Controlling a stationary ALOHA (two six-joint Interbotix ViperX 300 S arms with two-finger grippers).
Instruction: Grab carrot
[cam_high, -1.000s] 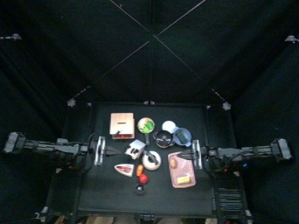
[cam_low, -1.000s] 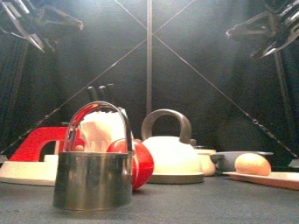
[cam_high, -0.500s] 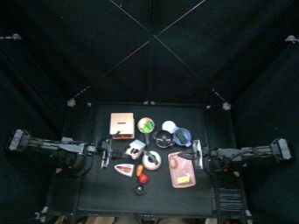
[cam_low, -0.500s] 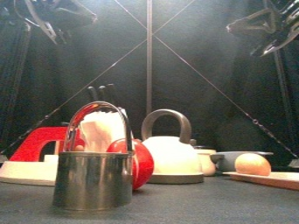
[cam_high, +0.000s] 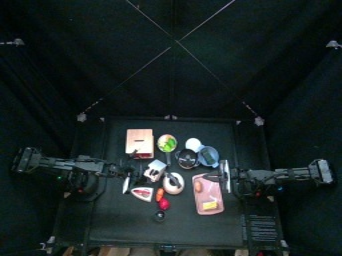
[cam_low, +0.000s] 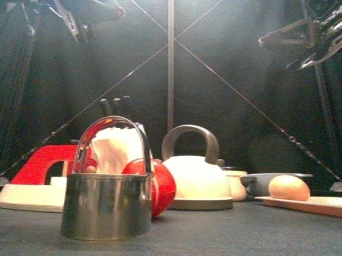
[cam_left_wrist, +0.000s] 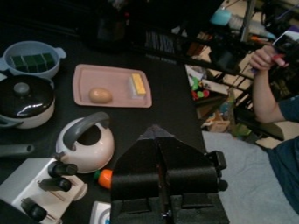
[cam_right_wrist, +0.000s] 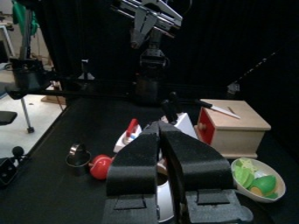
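Observation:
The carrot (cam_high: 156, 168) is a small orange piece left of the table's middle, beside the white kettle (cam_high: 173, 182). In the left wrist view the carrot (cam_left_wrist: 107, 178) peeks out next to the kettle (cam_left_wrist: 84, 144), partly hidden by my own gripper body. My left gripper (cam_high: 123, 176) hangs above the table just left of the carrot, with its jaws shut and empty (cam_left_wrist: 158, 133). My right gripper (cam_high: 225, 178) hangs shut above the table's right side, beside the pink board (cam_high: 207, 193). The front view does not show the carrot.
A white-and-red wedge (cam_high: 148, 193) lies left of the carrot, and a small red round item (cam_high: 163, 204) lies in front of it. A salmon box (cam_high: 139, 142), green bowl (cam_high: 167, 143) and dark bowl (cam_high: 205, 156) stand behind. A metal cup (cam_low: 104, 200) is near the front edge. A person's hand (cam_left_wrist: 263, 61) shows beyond the table.
My left arm has shifted right, toward the carrot, with its jaws still shut. The right arm has stayed put.

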